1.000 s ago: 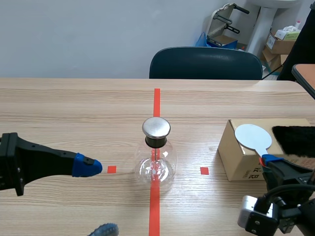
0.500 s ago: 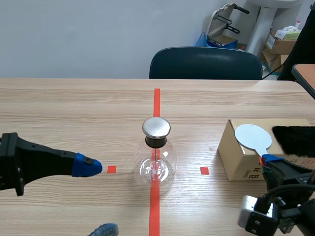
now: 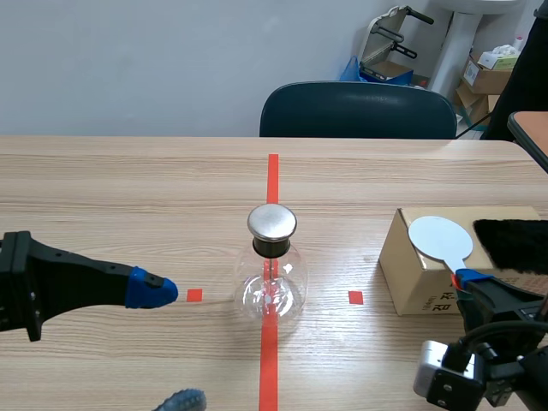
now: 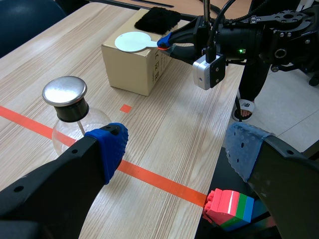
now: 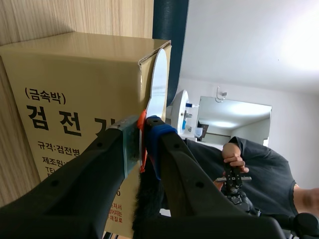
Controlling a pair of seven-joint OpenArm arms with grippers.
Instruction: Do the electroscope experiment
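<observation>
Clamping the white disc paddle (image 3: 439, 237) by its mostly hidden orange handle, the right gripper (image 5: 143, 142) is cut off at the scene view's edge. The left gripper (image 4: 177, 149) is held spread and empty near the glass electroscope (image 3: 271, 287), which is centred on the wooden table (image 3: 128, 180). A dark chair (image 3: 358, 110) is placed beyond the table.

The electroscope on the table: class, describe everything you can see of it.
The electroscope is a round, clear glass flask standing upright on the wooden table, on the orange-red tape line. A black collar closes its short neck, topped by a shiny, domed metal cap. A thin rod hangs inside. Nothing touches it but the table; the left gripper is open beside it, apart.
</observation>
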